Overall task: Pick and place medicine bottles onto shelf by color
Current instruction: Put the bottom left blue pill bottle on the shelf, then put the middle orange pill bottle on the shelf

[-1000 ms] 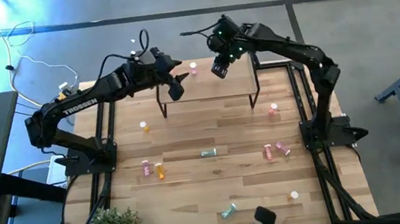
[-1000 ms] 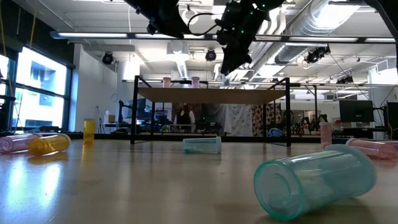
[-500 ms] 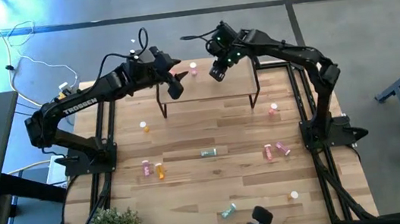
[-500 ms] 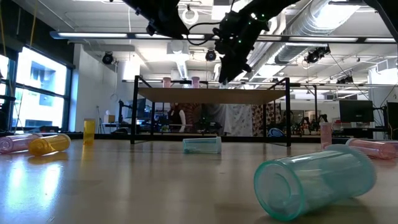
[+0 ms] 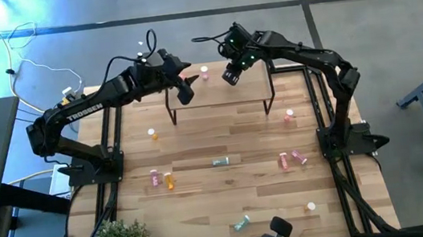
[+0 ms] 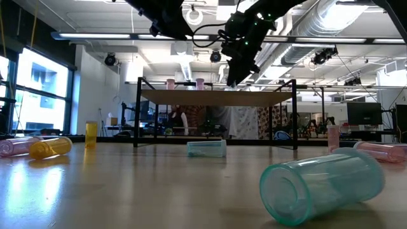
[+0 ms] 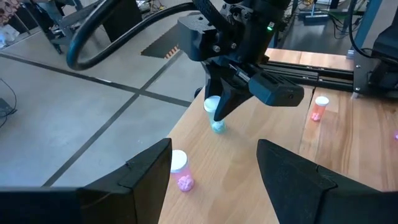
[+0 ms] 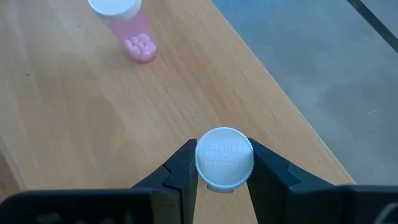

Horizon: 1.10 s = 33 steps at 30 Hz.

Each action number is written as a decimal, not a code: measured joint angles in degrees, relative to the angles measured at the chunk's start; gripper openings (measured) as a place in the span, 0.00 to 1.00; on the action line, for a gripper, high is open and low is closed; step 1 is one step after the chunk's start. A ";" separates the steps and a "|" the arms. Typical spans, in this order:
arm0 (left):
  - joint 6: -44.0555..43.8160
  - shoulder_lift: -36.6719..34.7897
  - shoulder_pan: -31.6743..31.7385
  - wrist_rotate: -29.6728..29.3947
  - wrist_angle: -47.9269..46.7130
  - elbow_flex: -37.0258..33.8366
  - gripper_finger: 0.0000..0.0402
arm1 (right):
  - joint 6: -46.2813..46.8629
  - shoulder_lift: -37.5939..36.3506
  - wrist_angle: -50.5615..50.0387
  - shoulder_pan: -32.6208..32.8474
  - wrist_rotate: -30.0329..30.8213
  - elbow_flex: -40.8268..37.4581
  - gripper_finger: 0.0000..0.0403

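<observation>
Since one second ago, we see that the right claw (image 5: 230,76) has shifted a little toward the far left part of the shelf (image 5: 220,93), while the left claw (image 5: 185,94) has stayed in place near the shelf's left end. The right claw is clamped on a teal bottle (image 7: 215,116) with a white cap (image 8: 224,157), and it holds this bottle just above the board, near the far edge. Two pink bottles already stand on the shelf; one pink bottle (image 8: 126,22) stands near this spot. The left claw has its fingers spread apart and holds nothing. We judge that the release is the risky point: the bottle is close to the shelf's far edge, so if it tips it could roll off, away from the worktop (image 5: 230,201).
</observation>
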 joint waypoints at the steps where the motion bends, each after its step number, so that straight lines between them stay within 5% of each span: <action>1: 0.01 0.00 0.00 -0.02 -0.01 0.00 0.57 | 0.00 0.00 -0.19 0.00 0.00 0.00 0.25; 9: -0.01 0.00 0.00 0.00 -0.01 0.00 0.57 | 0.00 0.00 -0.34 0.00 0.04 0.00 0.26; 21: -0.01 0.00 0.00 0.00 -0.26 0.00 0.57 | 1.15 0.00 -0.81 -0.11 0.07 0.00 0.43; 33: -0.01 0.00 0.00 0.00 -1.87 0.00 0.57 | 1.80 -4.03 -0.78 -0.80 2.49 0.00 0.44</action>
